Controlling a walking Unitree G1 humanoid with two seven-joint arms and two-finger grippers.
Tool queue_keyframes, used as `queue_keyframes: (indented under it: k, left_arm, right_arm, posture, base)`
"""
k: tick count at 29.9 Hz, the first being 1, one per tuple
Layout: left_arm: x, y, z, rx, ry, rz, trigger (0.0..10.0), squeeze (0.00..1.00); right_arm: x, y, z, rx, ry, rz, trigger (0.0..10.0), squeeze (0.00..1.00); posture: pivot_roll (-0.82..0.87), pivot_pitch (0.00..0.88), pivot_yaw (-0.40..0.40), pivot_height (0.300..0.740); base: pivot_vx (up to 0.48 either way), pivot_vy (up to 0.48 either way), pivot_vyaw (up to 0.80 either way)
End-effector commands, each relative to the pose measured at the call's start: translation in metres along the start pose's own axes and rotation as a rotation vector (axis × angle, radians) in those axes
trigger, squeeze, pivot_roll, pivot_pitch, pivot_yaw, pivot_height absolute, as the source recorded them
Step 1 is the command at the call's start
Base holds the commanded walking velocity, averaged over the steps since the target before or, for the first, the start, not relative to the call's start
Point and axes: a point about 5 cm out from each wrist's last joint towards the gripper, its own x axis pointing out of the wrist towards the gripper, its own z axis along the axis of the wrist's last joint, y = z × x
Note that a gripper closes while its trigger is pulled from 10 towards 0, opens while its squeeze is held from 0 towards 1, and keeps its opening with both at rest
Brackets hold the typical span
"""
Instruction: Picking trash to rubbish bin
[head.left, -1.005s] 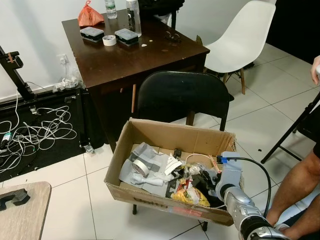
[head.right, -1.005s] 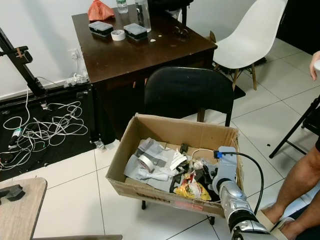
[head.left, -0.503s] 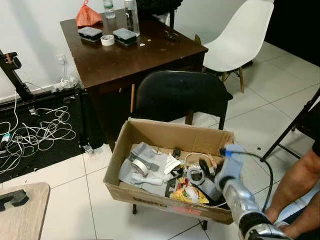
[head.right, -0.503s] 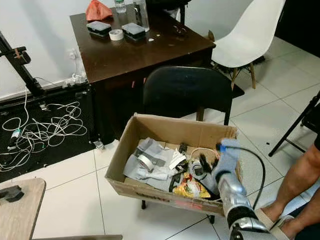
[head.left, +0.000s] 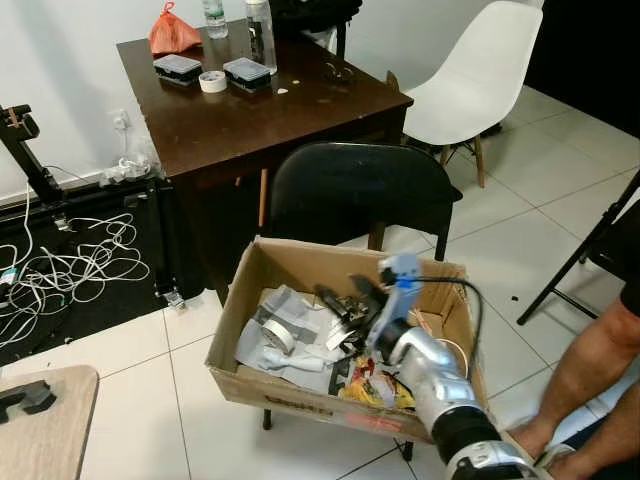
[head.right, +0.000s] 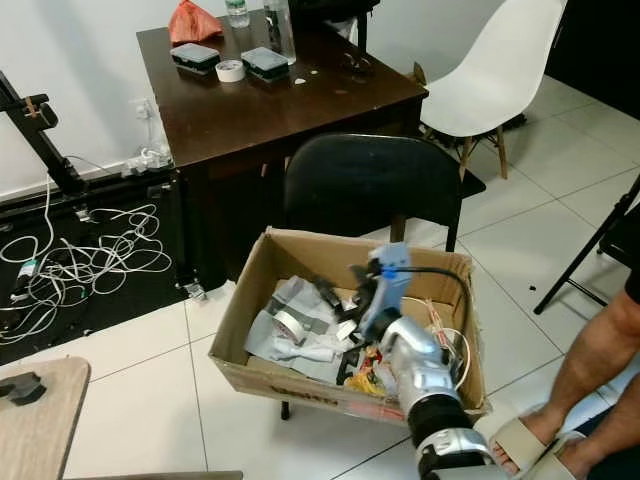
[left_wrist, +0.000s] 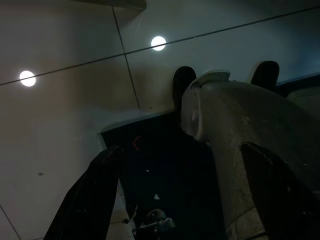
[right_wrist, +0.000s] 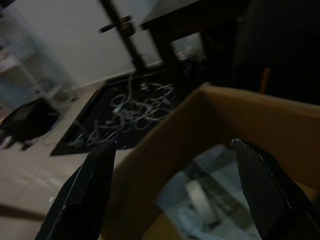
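Note:
A cardboard box stands on the seat of a black chair. It holds trash: crumpled grey-white paper, a tape roll, a yellow wrapper and thin cables. My right gripper hangs over the middle of the box, just above the trash, open with nothing between its fingers. In the right wrist view the black fingers spread wide over the box's inner wall and the tape roll. My left gripper hangs idle and open over dim floor tiles.
A dark wooden table behind the chair carries an orange bag, bottles and small cases. A white chair stands at the back right. Loose cables cover the floor on the left. A person's legs are close on the right.
My right arm has swung left from the box's front right corner to over its middle, and the gripper has risen above the trash.

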Motion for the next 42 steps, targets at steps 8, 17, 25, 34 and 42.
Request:
queue_keyframes:
  k: [8, 17, 25, 34, 42]
  left_arm:
    - [-0.003, 0.001, -0.016, -0.001, 0.074, 0.012, 10.0, 0.0]
    - [-0.003, 0.003, -0.017, 0.007, 0.079, 0.017, 10.0, 0.0]
    - [-0.003, 0.001, -0.02, 0.007, 0.083, 0.01, 10.0, 0.0]
    - [-0.004, 0.001, -0.021, -0.002, 0.076, 0.015, 10.0, 0.0]
    - [-0.004, -0.001, -0.022, 0.026, 0.087, -0.027, 10.0, 0.0]
  right_arm:
    - [-0.004, 0.009, -0.021, 0.008, 0.093, 0.022, 10.0, 0.0]
    - [-0.005, 0.008, -0.023, -0.007, 0.117, 0.013, 10.0, 0.0]
    - [-0.006, 0.009, -0.027, -0.014, 0.134, 0.018, 10.0, 0.0]
    - [-0.01, 0.011, -0.039, -0.049, 0.203, 0.013, 10.0, 0.0]
    - [-0.011, 0.01, -0.039, -0.046, 0.204, 0.004, 10.0, 0.0]
  posture:
    - [-0.06, 0.191, 0.083, 0.74]
    - [-0.06, 0.192, 0.083, 0.74]
    - [-0.06, 0.197, 0.078, 0.74]
    - [-0.06, 0.196, 0.071, 0.74]
    - [-0.07, 0.195, 0.071, 0.74]
  base:
    - [-0.342, 0.0, 0.0]
    - [-0.354, 0.0, 0.0]
    - [-0.357, 0.0, 0.0]
    - [-0.22, 0.0, 0.0]
    - [0.0, -0.142, 0.0]
